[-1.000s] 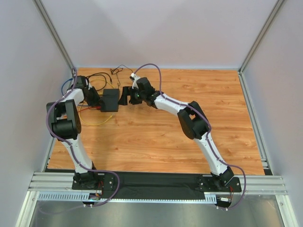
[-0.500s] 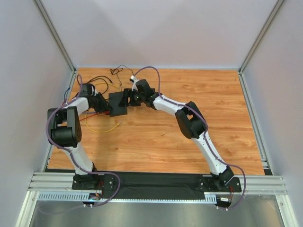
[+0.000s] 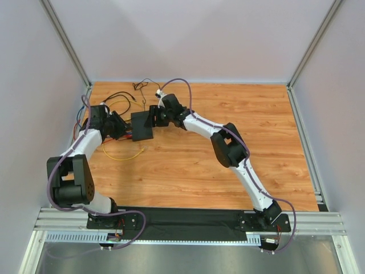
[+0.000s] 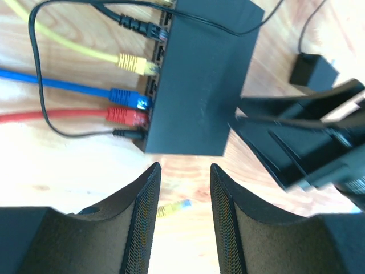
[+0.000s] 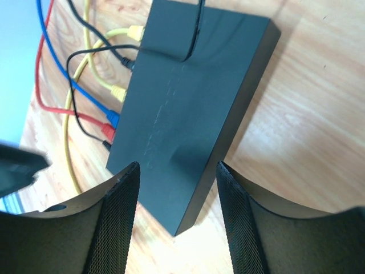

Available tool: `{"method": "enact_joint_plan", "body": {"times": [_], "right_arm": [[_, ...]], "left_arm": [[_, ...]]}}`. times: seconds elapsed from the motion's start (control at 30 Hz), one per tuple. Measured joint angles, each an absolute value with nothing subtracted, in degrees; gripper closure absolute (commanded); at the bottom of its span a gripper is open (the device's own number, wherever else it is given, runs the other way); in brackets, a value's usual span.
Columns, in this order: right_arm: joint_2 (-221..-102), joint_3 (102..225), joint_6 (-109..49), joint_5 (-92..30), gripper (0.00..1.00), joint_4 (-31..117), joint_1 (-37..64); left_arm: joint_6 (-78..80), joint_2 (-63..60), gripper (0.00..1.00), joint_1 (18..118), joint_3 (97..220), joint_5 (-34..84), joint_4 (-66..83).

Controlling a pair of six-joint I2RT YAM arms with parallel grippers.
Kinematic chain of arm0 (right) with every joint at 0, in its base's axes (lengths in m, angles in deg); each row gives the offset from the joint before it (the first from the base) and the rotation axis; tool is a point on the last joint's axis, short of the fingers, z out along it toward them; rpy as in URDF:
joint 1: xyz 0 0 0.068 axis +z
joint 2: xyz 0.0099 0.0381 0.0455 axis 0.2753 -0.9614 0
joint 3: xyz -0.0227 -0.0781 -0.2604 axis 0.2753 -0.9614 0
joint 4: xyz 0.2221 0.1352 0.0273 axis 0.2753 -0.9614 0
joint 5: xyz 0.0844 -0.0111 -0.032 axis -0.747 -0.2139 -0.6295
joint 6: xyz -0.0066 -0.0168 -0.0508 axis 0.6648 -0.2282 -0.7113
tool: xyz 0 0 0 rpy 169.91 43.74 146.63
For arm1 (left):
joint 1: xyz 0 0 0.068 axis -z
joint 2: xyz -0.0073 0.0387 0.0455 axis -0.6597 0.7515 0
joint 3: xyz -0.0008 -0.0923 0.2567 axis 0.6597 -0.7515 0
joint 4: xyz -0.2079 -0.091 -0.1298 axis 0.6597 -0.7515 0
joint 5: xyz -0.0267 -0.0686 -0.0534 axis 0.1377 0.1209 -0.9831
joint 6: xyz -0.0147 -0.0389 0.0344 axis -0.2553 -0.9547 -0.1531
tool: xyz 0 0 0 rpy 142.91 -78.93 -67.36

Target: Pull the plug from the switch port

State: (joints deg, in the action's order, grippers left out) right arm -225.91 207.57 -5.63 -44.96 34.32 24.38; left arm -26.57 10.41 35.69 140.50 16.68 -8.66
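Switch (image 3: 142, 125) sits flat on the wooden surface (image 3: 259, 163), far-left area, between the two arm ends. Port edge faces the left arm.

Ports, per left wrist cam, in order along that edge:
- black plug (image 4: 140, 25), seated
- yellow plug (image 4: 136, 63), seated
- blue plug (image 4: 126, 98), seated
- red plug (image 4: 122, 116), seated
- thin black plug (image 4: 128, 133) at the end corner, seated

Loose yellow plug (image 4: 174, 208) lies on the surface just off the switch's near corner, in no port.

Left fingers (image 4: 142, 211): partly open, nothing between them, hanging over the surface near that corner and above the loose plug, clear of the switch.

Right fingers (image 5: 121, 211): partly open, straddling the switch corner opposite the ports. Can't tell whether the pads actually touch the casing.

A thin black wire (image 5: 197, 28) runs across the top of the switch. Small black adapter (image 4: 311, 71) lies on the surface beyond the switch, apart from it.
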Motion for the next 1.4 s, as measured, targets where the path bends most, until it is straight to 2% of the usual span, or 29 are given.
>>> {"method": "enact_joint_plan", "body": {"times": [0.27, 0.43, 0.7, 1.13, 1.4], "right_arm": [[-227.9, 210.15, -8.1, -40.41, 0.43, 31.15, 25.6], [-228.05, 211.42, -10.26, -38.14, 0.39, 29.49, 26.76], [-229.69, 216.01, -13.41, -34.4, 0.36, 25.21, 28.27], [-233.28, 224.18, -13.01, -29.22, 0.42, 19.2, 29.25], [-233.23, 223.88, -12.79, -28.59, 0.41, 19.26, 29.5]], "left_arm": [[-34.67, 7.26, 0.58, 34.89, 131.93, 15.41, -3.22], [-39.13, 7.26, 0.58, 34.14, 128.11, 15.39, 0.15], [-43.81, 7.26, 0.6, 33.25, 127.52, 15.8, 3.6], [-47.57, 10.0, 0.62, 32.44, 127.52, 15.87, 4.37], [-48.88, 12.01, 0.64, 31.61, 127.52, 16.13, 4.33]]}}
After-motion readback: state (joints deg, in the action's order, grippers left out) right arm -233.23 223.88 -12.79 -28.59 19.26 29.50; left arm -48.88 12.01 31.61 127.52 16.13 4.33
